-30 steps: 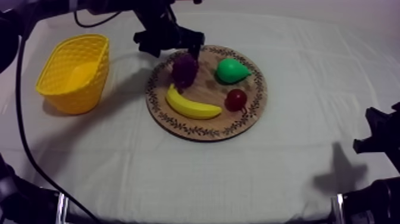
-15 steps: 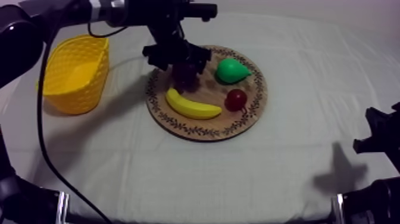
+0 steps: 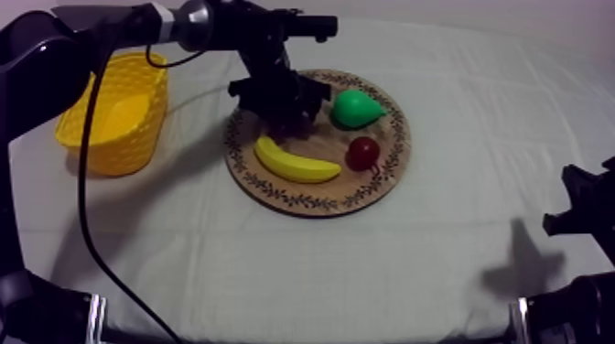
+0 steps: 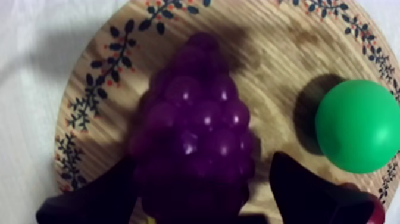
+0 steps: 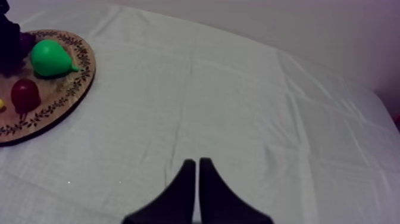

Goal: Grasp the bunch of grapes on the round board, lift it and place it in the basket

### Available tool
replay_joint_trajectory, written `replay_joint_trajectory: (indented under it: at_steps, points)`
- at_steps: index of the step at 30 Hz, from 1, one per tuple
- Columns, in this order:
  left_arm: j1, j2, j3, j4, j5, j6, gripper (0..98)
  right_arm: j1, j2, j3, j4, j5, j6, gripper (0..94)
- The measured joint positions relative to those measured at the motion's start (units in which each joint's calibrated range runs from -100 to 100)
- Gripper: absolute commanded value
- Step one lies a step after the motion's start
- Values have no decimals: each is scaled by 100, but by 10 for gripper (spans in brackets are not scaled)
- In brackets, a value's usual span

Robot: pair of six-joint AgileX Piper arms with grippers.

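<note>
The purple bunch of grapes [image 4: 193,131] lies on the left part of the round wooden board [image 3: 384,174]. My left gripper [image 3: 282,102] has come down over it and hides most of it in the top view. In the left wrist view the left gripper [image 4: 203,159] is open, with one finger on each side of the bunch and a small gap at the pear side. The yellow basket [image 3: 114,110] stands at the table's left. My right gripper [image 5: 197,162] is shut on nothing above the bare cloth, with the right arm [image 3: 581,215] low at the table's right edge.
A green pear [image 3: 355,108], a banana [image 3: 293,163] and a small red fruit [image 3: 363,152] also lie on the board, close around the grapes. In the right wrist view the pear [image 5: 50,58] and the red fruit [image 5: 25,94] lie far off on the board [image 5: 59,101].
My left gripper has come down around the grapes. The right arm has not moved.
</note>
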Motion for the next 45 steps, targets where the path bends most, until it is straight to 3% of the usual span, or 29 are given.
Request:
replay_joint_trajectory:
  at_steps: [9,15,19,35,45]
  points:
    - [20,-54,130,-103,-80,185,686,0,0,0,0,0,0,5]
    - [53,-79,96,-222,-79,373,417,0,0,0,0,0,0,5]
    - [57,-79,7,-248,-79,404,360,0,0,0,0,0,0,5]
    - [97,-247,69,-359,-65,346,328,0,0,0,0,0,0,5]
    - [17,-1502,1276,-395,-651,262,318,0,0,0,0,0,0,5]
